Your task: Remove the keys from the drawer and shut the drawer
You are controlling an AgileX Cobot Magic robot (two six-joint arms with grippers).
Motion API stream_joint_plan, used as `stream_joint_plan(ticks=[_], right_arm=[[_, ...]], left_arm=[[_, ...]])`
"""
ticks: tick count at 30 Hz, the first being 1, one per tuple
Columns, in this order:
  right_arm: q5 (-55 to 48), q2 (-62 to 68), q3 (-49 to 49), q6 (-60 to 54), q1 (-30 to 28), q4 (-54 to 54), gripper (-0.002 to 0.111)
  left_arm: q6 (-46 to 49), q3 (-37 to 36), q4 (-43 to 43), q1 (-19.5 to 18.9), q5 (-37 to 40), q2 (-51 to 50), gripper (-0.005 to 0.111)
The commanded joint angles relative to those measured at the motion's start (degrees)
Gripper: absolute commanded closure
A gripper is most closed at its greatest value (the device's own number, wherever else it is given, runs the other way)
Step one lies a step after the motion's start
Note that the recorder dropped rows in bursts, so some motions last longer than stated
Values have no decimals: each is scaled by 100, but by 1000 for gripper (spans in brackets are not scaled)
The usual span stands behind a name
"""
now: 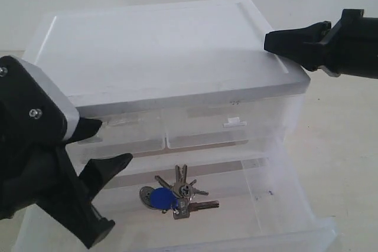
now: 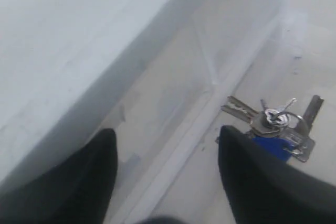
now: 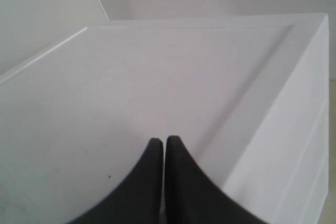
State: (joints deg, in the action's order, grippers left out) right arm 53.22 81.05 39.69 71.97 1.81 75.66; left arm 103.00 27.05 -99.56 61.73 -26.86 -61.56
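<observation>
The keys (image 1: pixel 179 195), silver with a round blue fob, lie on the floor of the pulled-out clear drawer (image 1: pixel 260 184). My left gripper (image 1: pixel 115 141) hangs open at the drawer's left side, a short way left of the keys and holding nothing. In the left wrist view the keys (image 2: pixel 273 121) lie just beyond one of the black fingers (image 2: pixel 247 166), on the drawer floor (image 2: pixel 210 192). My right gripper (image 1: pixel 267 41) is shut and empty over the cabinet's top right corner. Its tips (image 3: pixel 160 142) sit pressed together above the white lid.
The cabinet has a flat white lid (image 1: pixel 165 51) (image 3: pixel 131 77). Two half-width clear drawers (image 1: pixel 127 141) (image 1: pixel 224 134) sit shut above the open one; the right one has a white tab (image 1: pixel 234 123). A pale tabletop (image 1: pixel 342 163) lies to the right.
</observation>
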Motion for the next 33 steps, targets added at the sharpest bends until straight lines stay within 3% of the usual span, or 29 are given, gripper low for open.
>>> stream_joint_plan(ticks=[1,9,13,15,18,29,33], right_arm=[[-163,45,-29,-14,2,253,109],[-163,45,-29,-5,2,281,109],[-163,45,-29,-5,2,293,109],[-163,45,-29,-5,2,293,109],[-163,45,-29,8,2,292,109],[-163,45,-29,7,2,315,109],[-163,45,-29,7,2,315,109]], left_arm=[[-662,71,287,-238,-524,-154,55],[-748,236,455,-588,5,-455,55],[-748,236,455,-588,1848,-419,54],[-659,251,488,-588,2398,-482,49],[-659,341,488,-588,2324,-749,42],[-385,1034,488,-588,2325,-2459,42],[-129,1034,405,-588,1452,-2739,42]])
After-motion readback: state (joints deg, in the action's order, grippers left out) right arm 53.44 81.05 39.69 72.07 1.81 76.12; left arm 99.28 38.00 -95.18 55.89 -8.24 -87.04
